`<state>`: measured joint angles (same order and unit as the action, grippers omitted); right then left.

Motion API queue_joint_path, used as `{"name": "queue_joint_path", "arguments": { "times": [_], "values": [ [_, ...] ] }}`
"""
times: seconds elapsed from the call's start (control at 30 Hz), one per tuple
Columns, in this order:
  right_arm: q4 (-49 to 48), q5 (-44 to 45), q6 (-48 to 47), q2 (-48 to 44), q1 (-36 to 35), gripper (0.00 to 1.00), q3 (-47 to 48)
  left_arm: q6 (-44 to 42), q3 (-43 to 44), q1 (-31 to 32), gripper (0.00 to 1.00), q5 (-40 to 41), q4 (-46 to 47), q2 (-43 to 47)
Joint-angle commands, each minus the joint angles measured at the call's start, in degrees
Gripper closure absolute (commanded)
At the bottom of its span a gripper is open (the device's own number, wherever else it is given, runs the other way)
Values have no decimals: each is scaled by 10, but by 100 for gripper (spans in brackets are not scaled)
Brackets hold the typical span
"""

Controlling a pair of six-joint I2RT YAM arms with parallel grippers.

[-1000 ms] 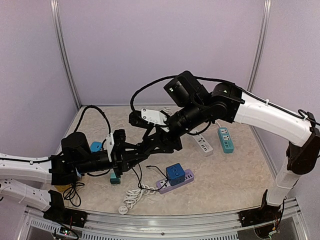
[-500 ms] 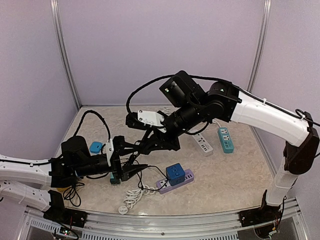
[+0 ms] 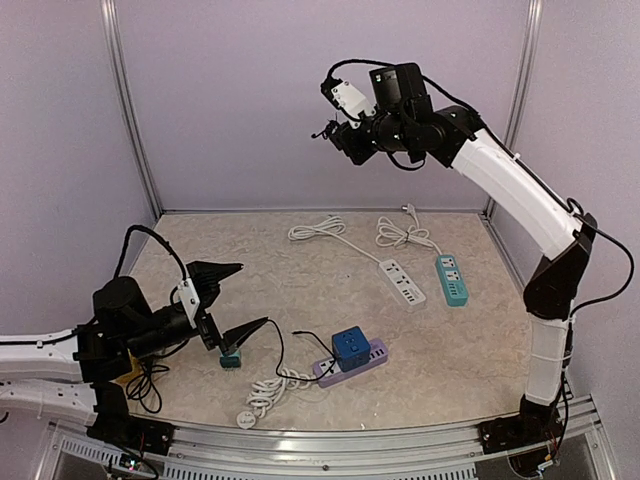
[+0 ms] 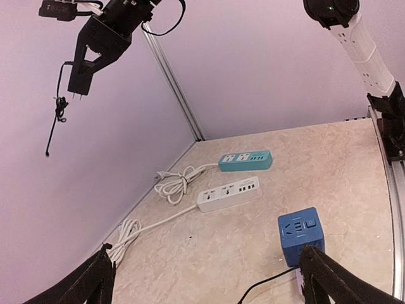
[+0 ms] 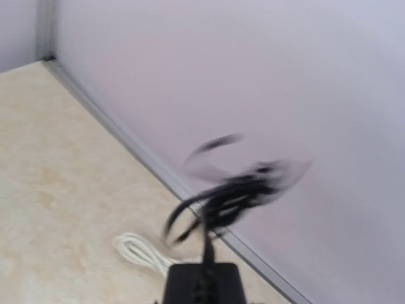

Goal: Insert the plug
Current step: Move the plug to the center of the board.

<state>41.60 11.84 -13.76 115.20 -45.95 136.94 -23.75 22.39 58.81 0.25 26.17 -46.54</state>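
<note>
plug point(image 4: 76, 85): held high above table point(image 3: 480, 340), pinched in right gripper point(image 3: 328, 132) | axis: crosswise to fingers, prongs pointing down, cord point(image 4: 57, 111) dangling | left gripper point(image 3: 232, 300): fingers spread wide, well above table's left

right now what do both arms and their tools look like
The left arm and right arm: white tubular links, black joints, loose black cables. The left tool is black with long tapered fingers; the right tool black, white block beside it.
</note>
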Motion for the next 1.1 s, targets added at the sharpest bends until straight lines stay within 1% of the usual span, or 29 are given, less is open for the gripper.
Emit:
{"name": "queue_joint_path", "arguments": {
  "times": [0.0, 0.07, 0.13, 0.17, 0.23, 0.3, 0.37, 0.43, 0.5, 0.57, 0.63, 0.73, 0.83, 1.0, 1.07],
  "values": [
    [-32, 2, 23, -27, -7, 100, -69, -7, -33, -12, 1, -37, -55, 22],
    [5, -21, 19, -23, -8, 100, -100, -27, -47, -24, 3, -100, -82, 22],
    [30, -43, 24, -22, -9, 100, -139, -51, -52, -24, 9, -177, -131, 14],
    [36, -54, 31, -25, -9, 100, -163, -44, -51, -18, 13, -189, -146, 3],
    [33, -71, 43, -32, -10, 100, -220, -20, -43, -10, 21, -185, -157, -23],
    [14, -82, 56, -45, -11, 100, -270, -16, -33, -13, 26, -196, -149, -59],
    [-14, -96, 62, -63, -11, 100, -315, -27, -17, -13, 26, -219, -145, -93],
    [-37, -110, 59, -78, -11, 100, -352, -41, 6, -17, 26, -243, -154, -146],
    [-48, -115, 51, -88, -11, 100, -376, -57, 34, -28, 27, -275, -160, -213],
    [-53, -114, 41, -96, -11, 100, -394, -73, 67, -30, 28, -298, -174, -259],
    [-61, -117, 32, -104, -11, 100, -416, -79, 100, -28, 28, -305, -184, -304],
    [-71, -117, 24, -115, -12, 100, -445, -75, 126, -30, 34, -296, -183, -356],
    [-75, -117, 22, -124, -11, 100, -460, -88, 140, -30, 34, -286, -181, -384],
    [-73, -117, 19, -136, -11, 100, -467, -162, 144, -31, 35, -256, -207, -416],
    [-75, -117, 19, -138, -11, 100, -468, -185, 142, -28, 37, -239, -213, -422]
  ]
}}
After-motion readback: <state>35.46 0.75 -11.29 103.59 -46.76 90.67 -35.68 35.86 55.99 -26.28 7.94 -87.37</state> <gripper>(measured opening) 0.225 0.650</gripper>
